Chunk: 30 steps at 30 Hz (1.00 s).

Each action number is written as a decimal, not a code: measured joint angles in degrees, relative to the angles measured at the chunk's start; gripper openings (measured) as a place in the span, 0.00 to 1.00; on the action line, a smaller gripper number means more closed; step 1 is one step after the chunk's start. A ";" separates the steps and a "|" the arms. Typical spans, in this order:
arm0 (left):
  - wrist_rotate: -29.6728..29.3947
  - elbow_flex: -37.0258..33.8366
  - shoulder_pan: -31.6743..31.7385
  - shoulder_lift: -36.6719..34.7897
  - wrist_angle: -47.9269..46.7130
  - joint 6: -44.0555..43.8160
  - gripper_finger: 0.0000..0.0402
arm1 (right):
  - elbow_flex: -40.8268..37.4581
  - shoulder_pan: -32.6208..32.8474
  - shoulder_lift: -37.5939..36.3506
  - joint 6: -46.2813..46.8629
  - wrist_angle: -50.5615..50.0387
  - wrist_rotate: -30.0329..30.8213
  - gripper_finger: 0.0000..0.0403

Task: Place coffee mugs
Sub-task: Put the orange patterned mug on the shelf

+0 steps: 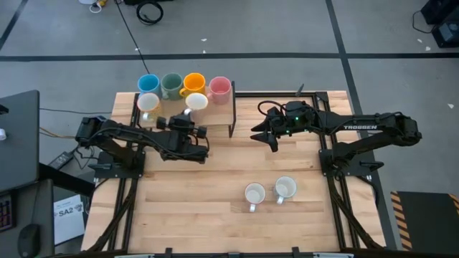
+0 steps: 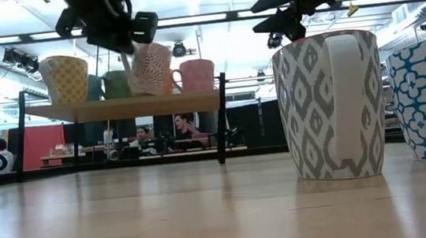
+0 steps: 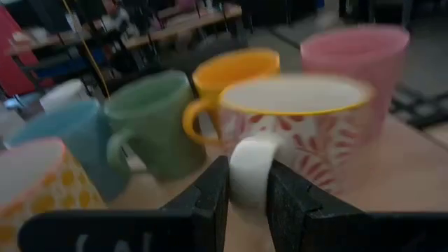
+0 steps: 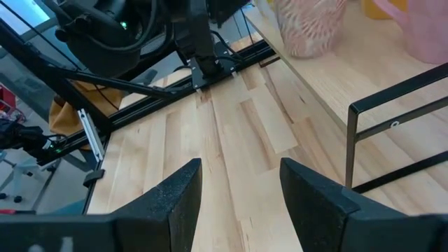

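Observation:
A low wooden shelf stands at the table's far left. Its back row holds a blue mug, a green mug, an orange mug and a pink mug. A yellow-patterned white mug sits in front of them. My left gripper is shut on a red-patterned white mug at the shelf's front. My right gripper hangs open over the table's middle, right of the shelf, with nothing between its fingers. My left gripper pinches the red-patterned mug's white handle between its two fingers. The fingers come about level from the table's near side. In the low view the mug tilts, its base at the shelf board; whether it rests there I cannot tell.
Black metal legs carry the shelf. Two patterned white mugs stand on the table near its front right, handles toward the near edge. Bare wood lies between them and the shelf. People sit in the room beyond.

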 joint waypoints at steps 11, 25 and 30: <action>5.22 -0.07 0.15 0.09 0.02 0.43 0.19 | -0.02 0.00 0.00 0.02 0.00 0.00 0.50; 7.36 -0.07 4.08 0.09 16.15 15.37 0.17 | 0.00 0.00 0.00 0.02 0.00 0.00 0.50; 10.16 -0.07 5.67 0.09 26.17 26.71 0.17 | -0.02 0.00 0.00 0.02 0.00 0.00 0.49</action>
